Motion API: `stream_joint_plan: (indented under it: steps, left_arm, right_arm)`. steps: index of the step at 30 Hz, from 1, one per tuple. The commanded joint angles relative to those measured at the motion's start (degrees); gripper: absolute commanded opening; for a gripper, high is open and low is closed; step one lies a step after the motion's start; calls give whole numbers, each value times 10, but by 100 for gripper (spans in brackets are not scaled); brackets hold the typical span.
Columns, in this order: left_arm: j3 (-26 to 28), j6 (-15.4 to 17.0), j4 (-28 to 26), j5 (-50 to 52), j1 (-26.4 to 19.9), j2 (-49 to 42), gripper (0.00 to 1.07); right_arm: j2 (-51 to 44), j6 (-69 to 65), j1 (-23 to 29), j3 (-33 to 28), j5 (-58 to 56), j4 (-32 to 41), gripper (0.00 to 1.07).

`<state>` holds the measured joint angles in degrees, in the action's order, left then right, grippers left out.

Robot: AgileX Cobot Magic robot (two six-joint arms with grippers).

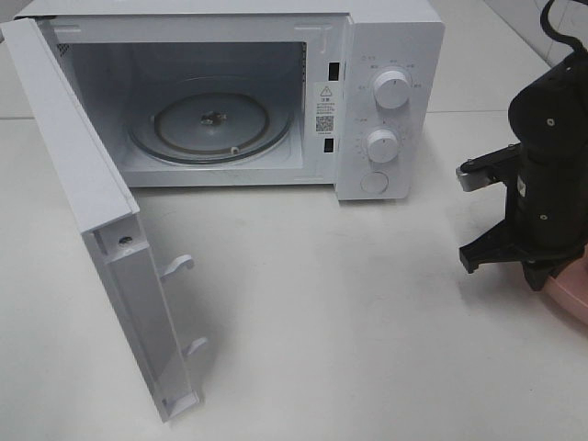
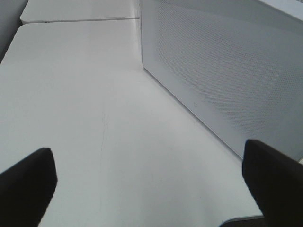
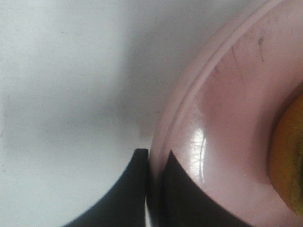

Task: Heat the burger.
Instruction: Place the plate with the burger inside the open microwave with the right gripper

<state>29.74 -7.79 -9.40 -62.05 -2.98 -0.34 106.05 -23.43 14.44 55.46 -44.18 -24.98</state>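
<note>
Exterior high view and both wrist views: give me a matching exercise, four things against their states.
1 microwave door
2 burger
3 left fingers
4 right fingers

A closed on rim of pink plate
B swung open
C sitting on that plate
D wide apart, holding nothing

Pairs: 1-B, 2-C, 3-D, 4-A

**White tables under soft, even light**

A smooth, matte white tabletop (image 1: 322,303) is shown filling the scene. It is met at a narrow dark seam (image 2: 80,20) by a second white table surface (image 2: 75,8). A faint hairline scuff (image 2: 103,124) is visible; only soft grey shadows are cast.
</note>
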Motion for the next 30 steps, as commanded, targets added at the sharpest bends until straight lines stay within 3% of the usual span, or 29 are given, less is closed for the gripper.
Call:
stream_joint_plan:
  steps: [1, 12, 30]
  left_arm:
    - [-2, 4, -3, 6, -1, -10, 100]
    - [-2, 4, -3, 6, -1, -10, 100]
    - [-2, 4, -3, 6, -1, -10, 100]
  right_arm:
    - [-7, -28, 25, -3, -36, -45, 0]
    - [-17, -55, 62, -9, -74, -95, 0]
    - [-128, -65, 133, -105, -103, -125, 0]
